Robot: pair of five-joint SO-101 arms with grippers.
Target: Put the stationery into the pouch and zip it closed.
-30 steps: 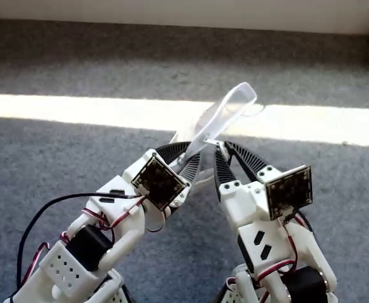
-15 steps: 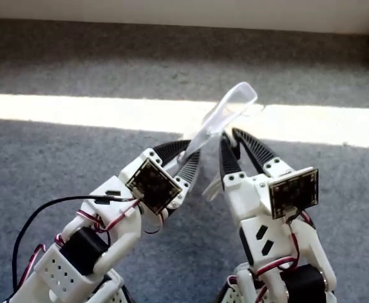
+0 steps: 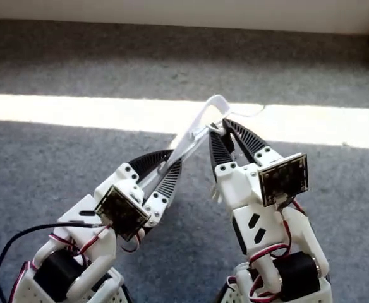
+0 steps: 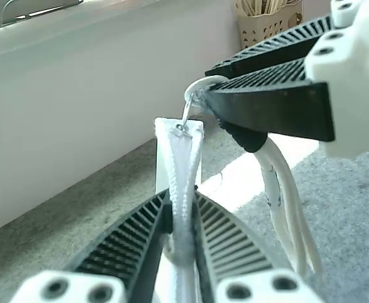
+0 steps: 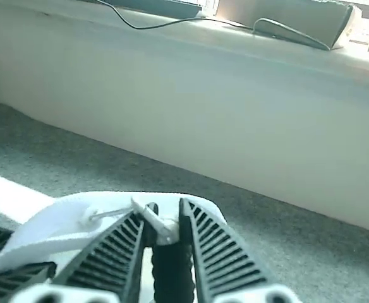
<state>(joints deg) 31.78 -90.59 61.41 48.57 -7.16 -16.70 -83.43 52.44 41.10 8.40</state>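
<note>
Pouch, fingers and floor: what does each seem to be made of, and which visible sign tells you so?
Pouch: probably thin plastic film, pale and seemingly translucent, edged with white woven zip tape. Fingers: black, matte and ribbed, likely moulded or printed plastic, perhaps rubbery. Floor: grey carpet or felt, judging by its fuzzy, speckled pile.

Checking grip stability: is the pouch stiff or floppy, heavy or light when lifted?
Probably floppy: the pouch spans as a thin bent strip between the left tool and right tool. Likely light, since edge pinches alone hold it aloft.
</note>
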